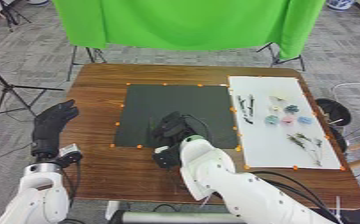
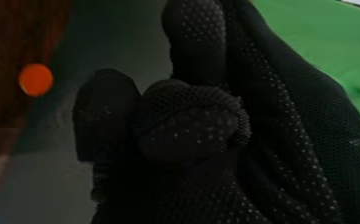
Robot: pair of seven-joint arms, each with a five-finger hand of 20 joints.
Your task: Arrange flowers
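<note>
The table (image 1: 105,175) bears a mat (image 1: 150,107) and white sheet (image 1: 263,142). Over the mat, the right hand (image 1: 170,131) is curled shut, apparently empty. Flowers (image 1: 287,120) lie close together on the sheet; the hand's bulk could drag neighbours or miss thin sprigs (image 1: 298,142).

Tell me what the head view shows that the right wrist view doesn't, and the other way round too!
Head view: colourful flowers and leafy stems on a white board, and the robot's left hand.

Right wrist view: a close look at little pale dots on the glove of the right hand.

Both: that right hand, the green cloth, the dark mat, orange markers and the brown table.
</note>
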